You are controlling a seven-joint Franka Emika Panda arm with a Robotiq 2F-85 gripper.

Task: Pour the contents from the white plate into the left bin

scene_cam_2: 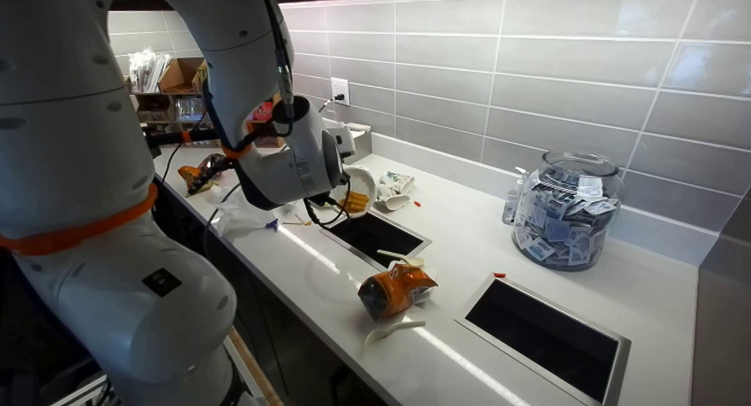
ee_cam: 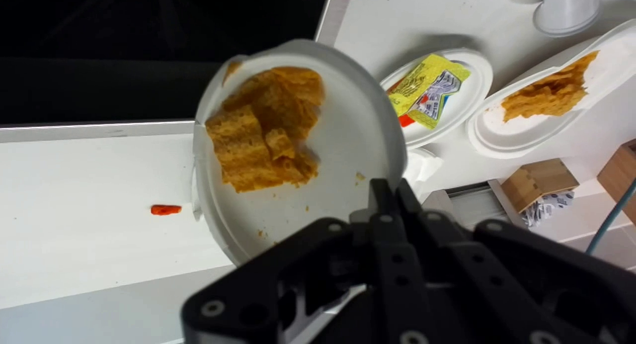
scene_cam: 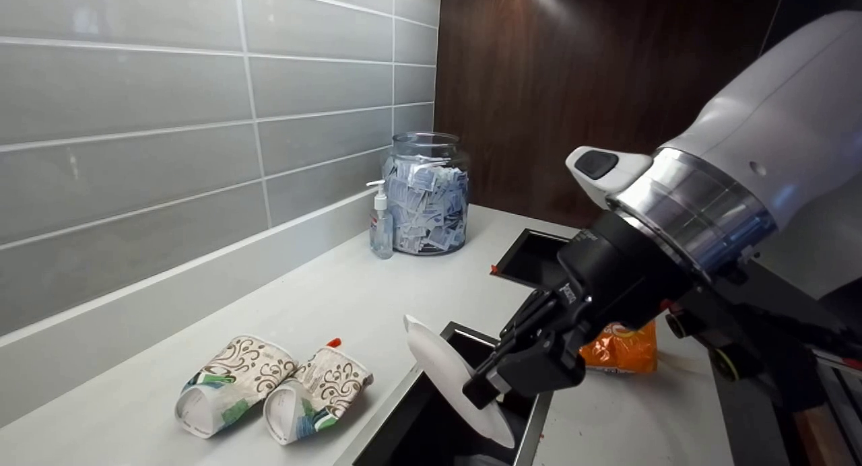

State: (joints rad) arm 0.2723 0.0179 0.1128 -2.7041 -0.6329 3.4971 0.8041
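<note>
Wrist view gave us the gripper pressed together on the rim of the white plate, fingertips pinching that edge. Its face bore orange-brown pcs, bunched toward the left there, plus a few crumbs nearer the grip.

In an exterior view we had the arm on a slant, upper right to lower left, metal collar & gripper in line w/ it. Plate hung steeply from the grip, high edge left, low edge right, over the mouth of the left bin; we couldn't tell if it touched. An orange snack bag sat to the right, partly behind the gripper. Two crumpled paper cups lay on their sides, left of the bin. Farther back we noted a second bin, partly covered by the gripper, & a packet-filled glass jar w/ a pump bottle just left of it.

In an exterior view we had the forearm at left, angled down, & the wrist low over the counter. Gripper was hidden from us there; plate showed its food side just right of the wrist.
</note>
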